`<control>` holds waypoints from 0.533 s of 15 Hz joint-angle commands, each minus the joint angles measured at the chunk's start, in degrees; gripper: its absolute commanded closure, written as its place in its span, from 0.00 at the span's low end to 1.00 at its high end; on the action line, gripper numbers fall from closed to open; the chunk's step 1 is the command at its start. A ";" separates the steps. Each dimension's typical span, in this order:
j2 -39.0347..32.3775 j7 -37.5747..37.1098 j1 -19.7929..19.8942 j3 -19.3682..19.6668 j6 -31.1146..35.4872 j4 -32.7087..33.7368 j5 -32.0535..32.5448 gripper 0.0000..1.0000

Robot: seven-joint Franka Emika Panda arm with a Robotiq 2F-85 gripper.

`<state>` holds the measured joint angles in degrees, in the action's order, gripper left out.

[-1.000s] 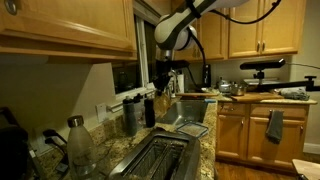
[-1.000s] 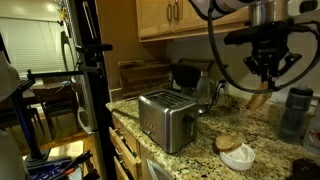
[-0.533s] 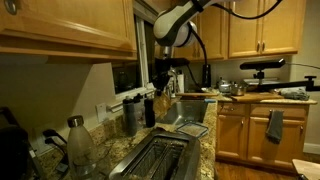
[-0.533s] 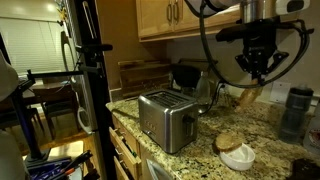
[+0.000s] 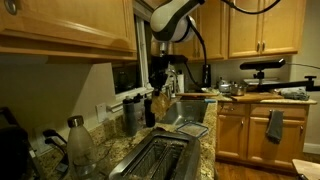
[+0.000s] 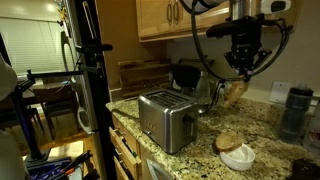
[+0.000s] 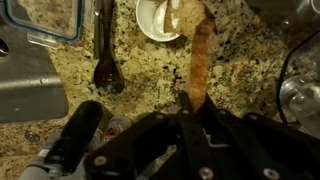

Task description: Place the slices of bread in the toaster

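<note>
One slice of bread (image 6: 234, 93) hangs pinched between the nearly closed jaws of the gripper (image 6: 239, 80), in the air just beside the single toaster (image 6: 165, 118) — a second slice (image 6: 229, 142) lies on a white dish (image 6: 240, 158).

Wide shiny silver-metal toaster (image 6: 165, 118) upright on the speckled surface (image 6: 196, 139), long dark slots facing up. Thin tan slice of bread (image 6: 234, 94) hanging tilted in the gripper (image 6: 241, 79), above and beside the toaster, not touching. Second tan slice (image 6: 228, 142) flat on a white dish (image 6: 240, 158).
</note>
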<state>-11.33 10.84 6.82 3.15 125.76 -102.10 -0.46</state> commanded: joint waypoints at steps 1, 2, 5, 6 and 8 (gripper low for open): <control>4.58 0.46 -1.09 -0.62 -2.17 -3.50 -0.43 0.90; 4.73 0.60 -1.38 -0.90 -2.89 -3.37 -0.52 0.90; 5.56 1.01 -2.20 -1.56 -4.40 -3.64 -0.38 0.91; 5.67 1.12 -2.48 -1.73 -4.76 -3.65 -0.20 0.91; 5.66 1.33 -2.98 -2.06 -5.64 -3.52 -0.13 0.91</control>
<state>-8.98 11.03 4.47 1.27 121.98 -102.63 -0.45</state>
